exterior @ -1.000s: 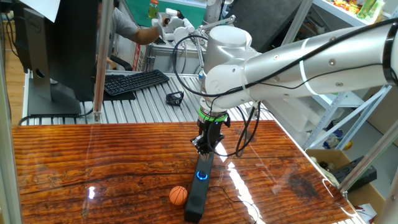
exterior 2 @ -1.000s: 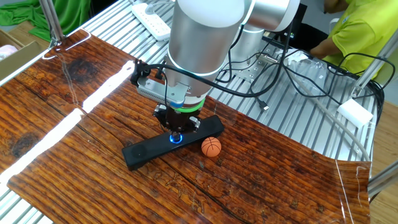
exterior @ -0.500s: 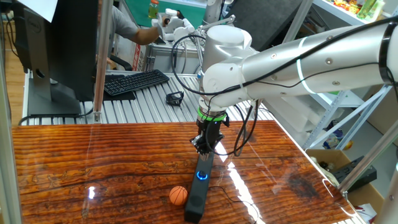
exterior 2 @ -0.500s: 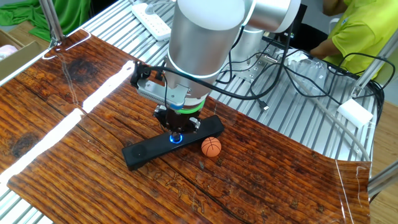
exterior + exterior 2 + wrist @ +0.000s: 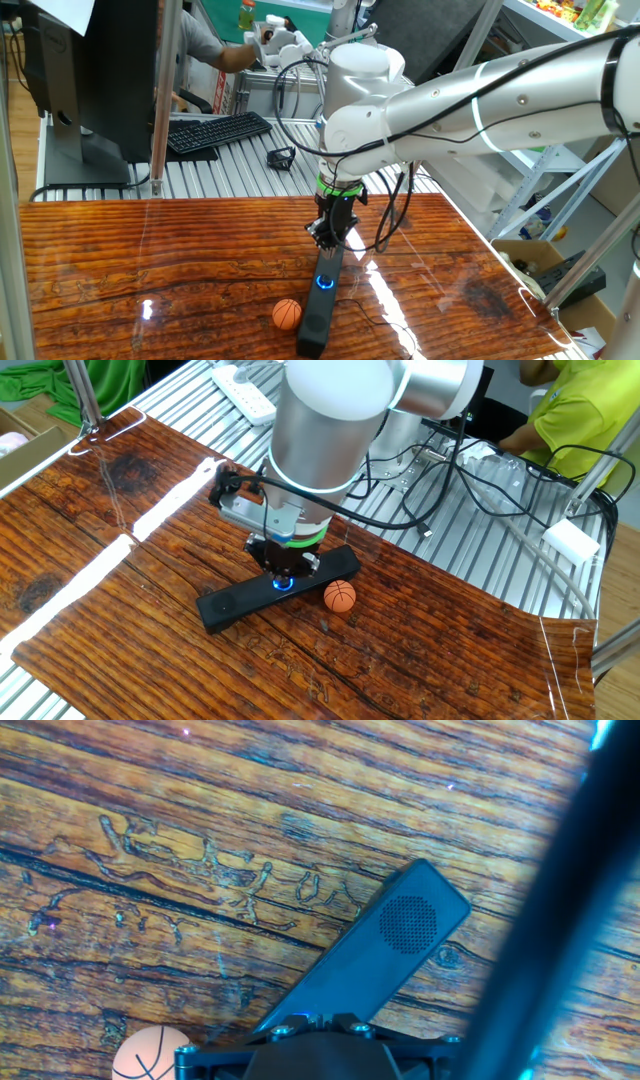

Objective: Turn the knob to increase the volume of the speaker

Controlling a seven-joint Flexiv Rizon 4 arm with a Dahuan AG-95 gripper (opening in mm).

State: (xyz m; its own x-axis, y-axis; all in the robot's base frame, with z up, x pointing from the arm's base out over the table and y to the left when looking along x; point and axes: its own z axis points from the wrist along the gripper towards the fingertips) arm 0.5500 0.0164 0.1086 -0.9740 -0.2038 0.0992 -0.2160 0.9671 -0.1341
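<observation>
The speaker (image 5: 318,305) is a long slim black bar lying on the wooden table; it also shows in the other fixed view (image 5: 240,603) and in the hand view (image 5: 380,945). Its knob (image 5: 323,282) glows blue near the bar's middle and also shows in the other fixed view (image 5: 284,583). My gripper (image 5: 284,572) points straight down onto the knob, its dark fingers closed above it. In the hand view only a blue glow (image 5: 299,1017) shows at the gripper's base; the fingertips are hidden.
A small orange ball (image 5: 287,314) (image 5: 340,595) lies beside the speaker, close to the knob. A black keyboard (image 5: 215,131) and a monitor stand behind the table. A person in yellow-green (image 5: 575,420) sits at the far side, and cables hang off the arm.
My wrist has rotated a little about its vertical axis while staying over the knob. The speaker and the ball have not moved.
</observation>
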